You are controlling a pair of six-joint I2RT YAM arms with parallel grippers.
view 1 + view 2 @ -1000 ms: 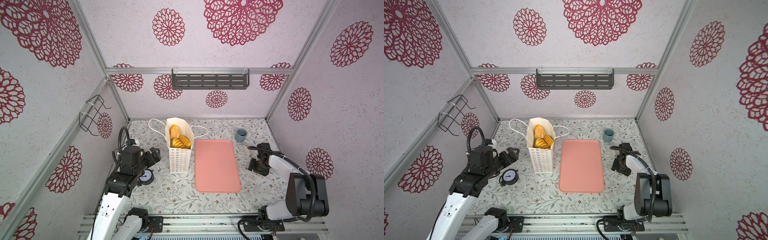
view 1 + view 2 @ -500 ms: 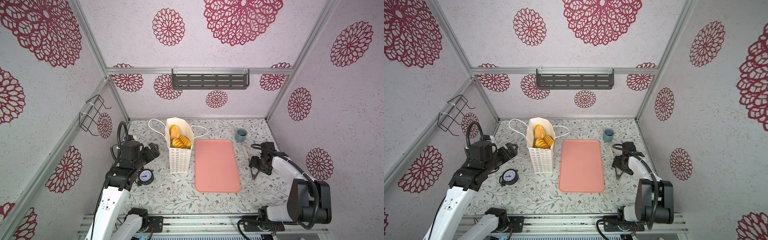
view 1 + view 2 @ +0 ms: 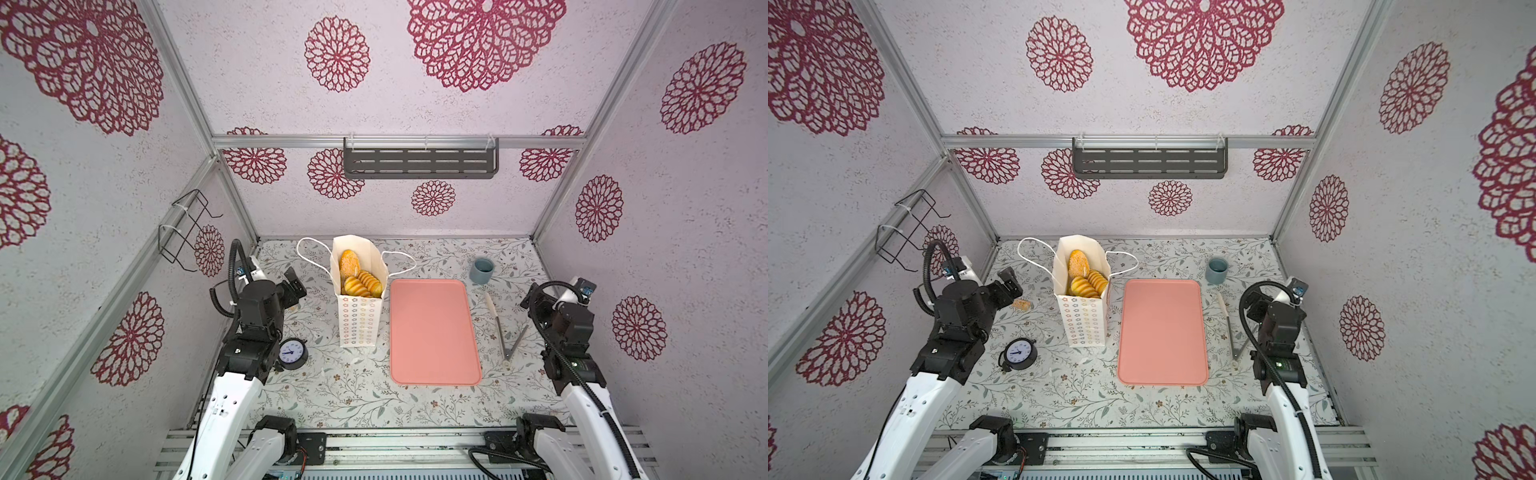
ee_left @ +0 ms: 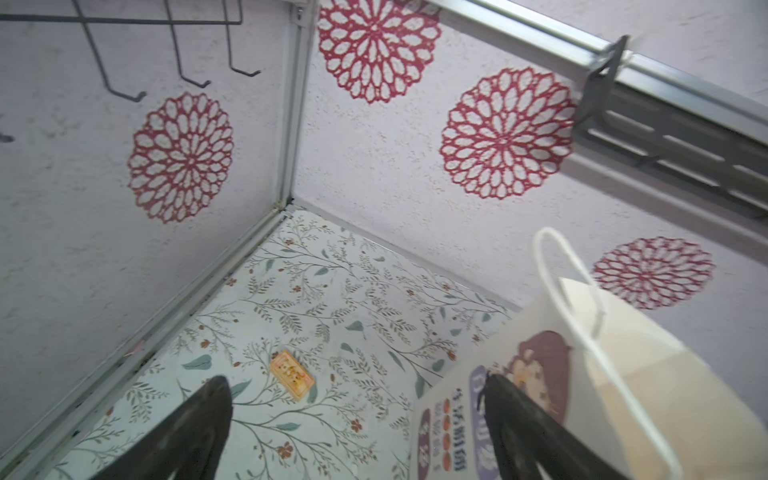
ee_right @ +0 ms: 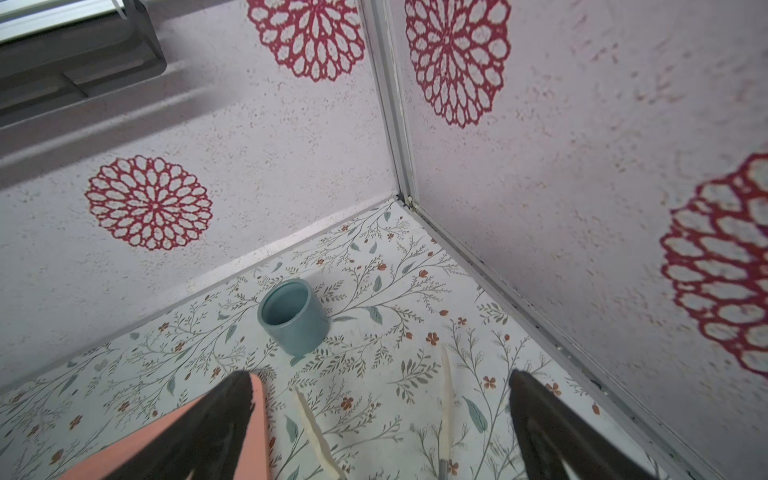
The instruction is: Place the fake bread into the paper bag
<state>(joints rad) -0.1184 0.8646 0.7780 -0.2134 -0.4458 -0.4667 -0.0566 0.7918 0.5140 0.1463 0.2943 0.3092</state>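
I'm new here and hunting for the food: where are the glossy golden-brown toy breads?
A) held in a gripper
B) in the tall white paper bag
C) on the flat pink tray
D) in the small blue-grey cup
B: in both top views the toy breads show in the open top of the tall white paper bag, while the flat pink tray is bare.

Pale speckled walls (image 3: 257, 83), crimson rosettes (image 3: 337, 54); grey slotted shelf (image 3: 419, 163) on back wall; black wire rack (image 3: 183, 232) on left wall; leafy-print floor (image 3: 353, 399).
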